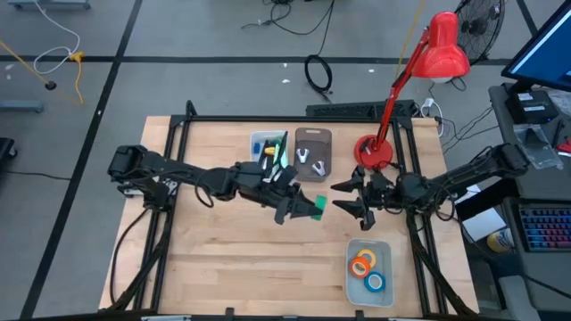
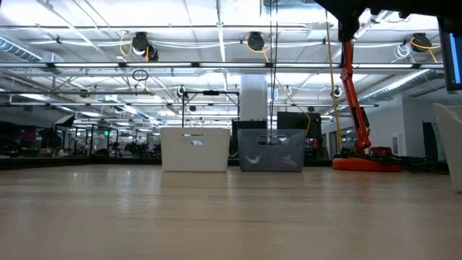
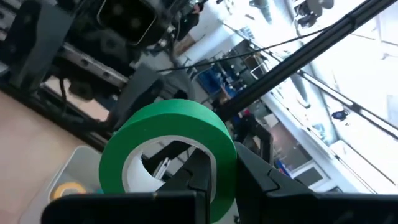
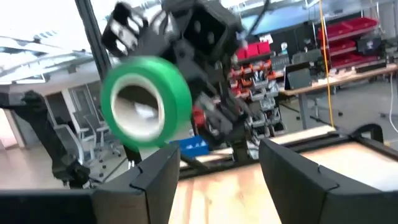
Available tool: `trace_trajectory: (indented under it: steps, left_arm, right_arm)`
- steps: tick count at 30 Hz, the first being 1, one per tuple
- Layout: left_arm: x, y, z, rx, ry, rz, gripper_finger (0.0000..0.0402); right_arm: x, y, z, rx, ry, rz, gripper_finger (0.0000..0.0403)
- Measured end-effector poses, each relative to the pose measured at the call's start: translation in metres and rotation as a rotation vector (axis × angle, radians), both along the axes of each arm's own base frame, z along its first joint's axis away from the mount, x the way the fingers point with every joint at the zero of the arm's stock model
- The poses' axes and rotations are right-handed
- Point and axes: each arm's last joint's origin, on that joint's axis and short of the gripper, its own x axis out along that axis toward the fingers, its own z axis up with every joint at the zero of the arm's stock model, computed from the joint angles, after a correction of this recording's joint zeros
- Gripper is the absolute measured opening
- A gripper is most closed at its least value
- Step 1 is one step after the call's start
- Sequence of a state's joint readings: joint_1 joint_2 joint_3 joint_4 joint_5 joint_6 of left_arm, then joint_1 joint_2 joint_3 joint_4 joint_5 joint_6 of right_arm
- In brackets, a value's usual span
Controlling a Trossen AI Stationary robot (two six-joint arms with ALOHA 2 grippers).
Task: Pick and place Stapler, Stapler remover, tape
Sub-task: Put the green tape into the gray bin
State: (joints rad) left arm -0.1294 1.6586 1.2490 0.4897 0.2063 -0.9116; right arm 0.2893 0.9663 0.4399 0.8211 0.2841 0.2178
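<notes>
No brand, label or writing legible in any view.

Left gripper [image 1: 308, 209]: above mid-table, fingers pinched on the wall of the green tape roll [image 1: 318, 206], one finger through the pale core, one outside. Left wrist view shows this best: green roll [image 3: 171, 149] fills the frame just ahead of the dark fingers [image 3: 186, 180], with the right arm's body beyond it.

Right gripper [image 1: 346, 198]: just beside the green roll, facing it, fingers spread, not touching it. Right wrist view shows the roll [image 4: 146, 102] ahead of and above the two spread fingers [image 4: 155, 174], apart from them, carried by the left gripper [image 4: 186, 62].

Only the high view gives the table layout:
- clear bin [image 1: 368, 272] near the right gripper, toward the front edge, holding the orange roll [image 1: 362, 264] and blue roll [image 1: 375, 283]; a yellow roll seems to sit under the orange, not certain.
- white tray [image 1: 268, 144] and grey tray [image 1: 313, 152] behind the left gripper, with small items inside; cannot tell which is stapler or remover.
- red desk lamp [image 1: 419, 71] behind the right gripper.

Low view: both trays [image 2: 195, 149] [image 2: 271, 150] seen from the side and the lamp base [image 2: 364, 163]; the bare tabletop [image 2: 216, 217] in front; the roll and the left gripper's fingers out of frame. Left wrist view catches a corner of the clear bin [image 3: 74, 174] with a yellowish roll inside, below the green roll.
</notes>
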Motion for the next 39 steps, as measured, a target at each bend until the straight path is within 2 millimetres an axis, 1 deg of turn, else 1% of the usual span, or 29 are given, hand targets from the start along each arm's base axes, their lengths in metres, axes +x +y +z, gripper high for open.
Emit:
trace_trajectory:
  steps: [10, 14, 19, 25, 29, 34, 39]
  left_arm:
    - [0.002, 0.000, -0.006, 0.036, 0.034, 0.007, 0.0035]
    - [0.002, 0.000, -0.006, 0.048, 0.038, 0.012, 0.0035]
    - [0.002, 0.001, -0.006, 0.048, 0.030, 0.017, 0.0035]
    - [0.002, 0.001, -0.006, 0.048, 0.032, 0.018, 0.0035]
    - [0.002, 0.002, -0.006, 0.051, 0.028, 0.022, 0.0035]
    - [0.002, 0.003, -0.006, 0.051, 0.022, 0.025, 0.0035]
    - [0.002, 0.004, -0.006, 0.053, 0.023, 0.032, 0.0035]
  right_arm:
    - [0.016, 0.005, 0.009, 0.001, 0.008, 0.026, 0.0246]
    - [0.020, 0.006, 0.011, 0.030, 0.009, 0.031, 0.0247]
    - [0.025, 0.005, 0.008, 0.050, 0.031, 0.029, 0.0240]
    - [0.034, 0.006, 0.011, 0.036, 0.035, 0.042, 0.0227]
    - [0.037, 0.006, 0.008, 0.028, 0.047, 0.049, 0.0212]
    - [0.037, 0.006, 0.008, 0.026, 0.057, 0.059, 0.0183]
    - [0.037, 0.006, 0.007, 0.024, 0.065, 0.062, 0.0141]
